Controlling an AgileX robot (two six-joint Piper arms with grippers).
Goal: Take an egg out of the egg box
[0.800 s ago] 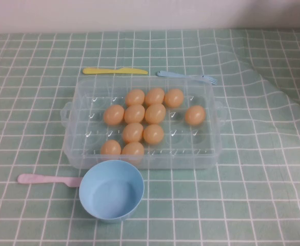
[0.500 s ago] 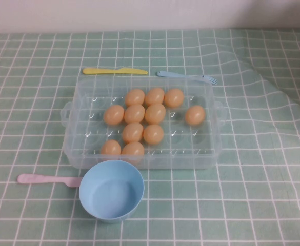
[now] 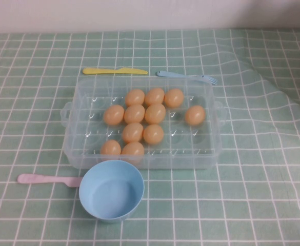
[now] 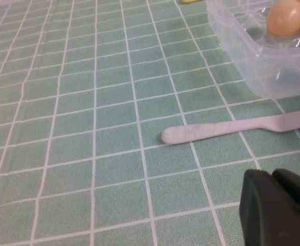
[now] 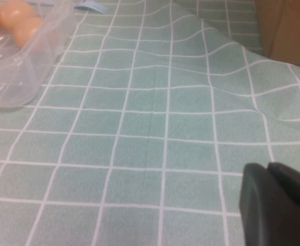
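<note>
The clear plastic egg box [image 3: 83, 92] stands in the middle of the table and holds several orange-tan eggs; one egg [image 3: 195, 115] sits alone toward its right side. The box corner with an egg [image 4: 285, 17] shows in the left wrist view. The box edge [image 5: 32, 61] shows in the right wrist view. My left gripper [image 4: 271, 177] is shut and empty, well above the cloth near the pink knife, left of the box. My right gripper [image 5: 267, 171] is shut and empty over the cloth right of the box. Neither gripper shows in the high view.
A light blue bowl [image 3: 111, 190] stands in front of the box. A pink knife [image 3: 47, 179] lies left of the bowl. A yellow knife [image 3: 114, 70] and a blue fork [image 3: 186, 76] lie behind the box. A brown object [image 5: 288, 28] stands at the far right.
</note>
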